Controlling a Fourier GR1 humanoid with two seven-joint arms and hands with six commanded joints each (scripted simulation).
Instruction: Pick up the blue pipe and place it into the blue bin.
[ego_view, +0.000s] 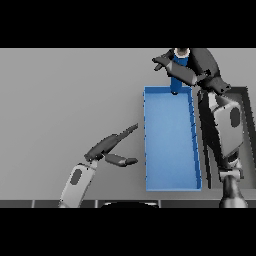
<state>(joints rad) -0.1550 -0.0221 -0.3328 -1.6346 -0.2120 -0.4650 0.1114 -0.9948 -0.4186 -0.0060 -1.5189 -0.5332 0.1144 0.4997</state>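
The right hand (176, 64), fingers curled around the blue pipe (178, 76), holds it upright with its long axis vertical, lower end just over the far rim of the blue bin (149, 145), while the open left hand (111, 149) rests beside the bin.

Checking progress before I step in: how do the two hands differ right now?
The right hand is curled round the blue pipe at the blue bin's far end; the left hand holds nothing. The right is raised over the rim; the left, fingers straight, sits beside the bin. Both are dark.
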